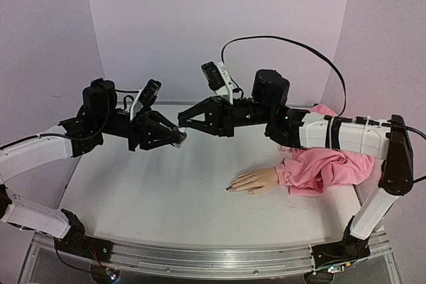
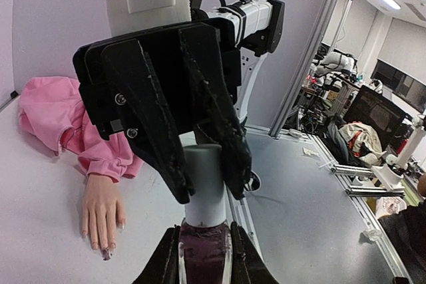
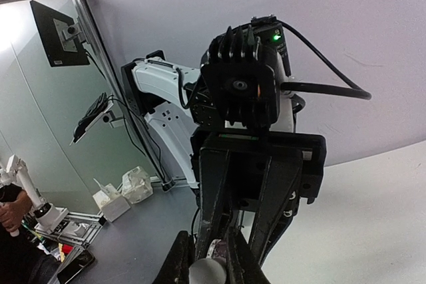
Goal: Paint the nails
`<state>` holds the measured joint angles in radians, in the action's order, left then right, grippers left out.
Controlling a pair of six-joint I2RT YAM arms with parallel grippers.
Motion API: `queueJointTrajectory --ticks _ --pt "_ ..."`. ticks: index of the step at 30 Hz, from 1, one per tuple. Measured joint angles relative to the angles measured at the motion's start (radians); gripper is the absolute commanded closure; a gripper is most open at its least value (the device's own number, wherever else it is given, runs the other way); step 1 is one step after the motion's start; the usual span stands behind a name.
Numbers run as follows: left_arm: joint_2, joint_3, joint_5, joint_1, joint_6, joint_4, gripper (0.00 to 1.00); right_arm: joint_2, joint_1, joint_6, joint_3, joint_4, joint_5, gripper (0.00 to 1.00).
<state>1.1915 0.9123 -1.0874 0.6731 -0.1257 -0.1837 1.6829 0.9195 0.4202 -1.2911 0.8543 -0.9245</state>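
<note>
My left gripper (image 1: pixel 174 137) is shut on a small glass polish bottle (image 2: pixel 204 254) of dark purple polish and holds it up above the table. It also shows in the left wrist view (image 2: pixel 204 232). My right gripper (image 1: pixel 185 124) faces it and is shut on the bottle's white cap (image 2: pixel 205 184); its two fingers flank the cap in the right wrist view (image 3: pixel 208 247). The mannequin hand (image 1: pixel 256 180) lies palm down on the table, its pink sleeve (image 1: pixel 326 166) bunched at the right. Its nails (image 2: pixel 106 253) show one dark-polished, the others pale.
The white table (image 1: pixel 166 191) has white walls behind and at both sides. The mannequin hand lies in front of and below the right arm. The aluminium rail (image 1: pixel 200 261) with both arm bases runs along the near edge.
</note>
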Motion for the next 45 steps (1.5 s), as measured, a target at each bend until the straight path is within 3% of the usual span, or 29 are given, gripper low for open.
queueJointTrajectory --ticks 5,9,13,17,20,21,24,28,31,38,42,45 --pt "-0.062 -0.029 0.151 0.002 0.014 0.000 1.00 0.006 0.011 0.008 0.000 0.027 0.103 1.00" --pt "-0.145 -0.091 0.352 0.002 0.031 0.009 1.00 0.036 0.053 0.027 0.000 0.066 0.312 1.00" --pt "-0.211 -0.156 0.574 -0.002 0.068 0.021 1.00 0.106 0.132 0.068 -0.060 0.042 0.658 1.00" --pt "-0.246 -0.184 0.777 -0.009 0.102 0.026 1.00 0.224 0.228 0.145 -0.285 -0.152 1.070 1.00" --pt "-0.257 -0.188 0.855 -0.003 0.129 0.026 1.00 0.282 0.285 0.184 -0.409 -0.257 1.297 1.00" --pt "-0.258 -0.188 0.863 0.001 0.135 0.025 1.00 0.290 0.298 0.190 -0.429 -0.280 1.348 0.97" --pt "-0.258 -0.188 0.867 0.012 0.153 0.024 1.00 0.289 0.319 0.194 -0.444 -0.317 1.425 0.71" --pt "-0.248 -0.187 0.879 0.010 0.155 -0.003 1.00 0.245 0.328 0.159 -0.379 -0.340 1.352 0.25" --pt "-0.231 -0.187 0.872 0.006 0.154 -0.002 1.00 0.159 0.308 0.094 -0.290 -0.354 1.189 0.03" --pt "-0.167 -0.152 0.664 0.004 0.123 -0.019 1.00 -0.044 0.148 -0.030 -0.140 -0.375 0.728 0.03" --pt "-0.093 -0.086 0.418 0.004 0.080 -0.034 1.00 -0.095 0.043 -0.103 -0.065 -0.375 0.502 0.20" --pt "-0.031 -0.037 0.250 0.005 0.047 -0.039 1.00 -0.102 0.043 -0.157 -0.021 -0.375 0.377 0.36"
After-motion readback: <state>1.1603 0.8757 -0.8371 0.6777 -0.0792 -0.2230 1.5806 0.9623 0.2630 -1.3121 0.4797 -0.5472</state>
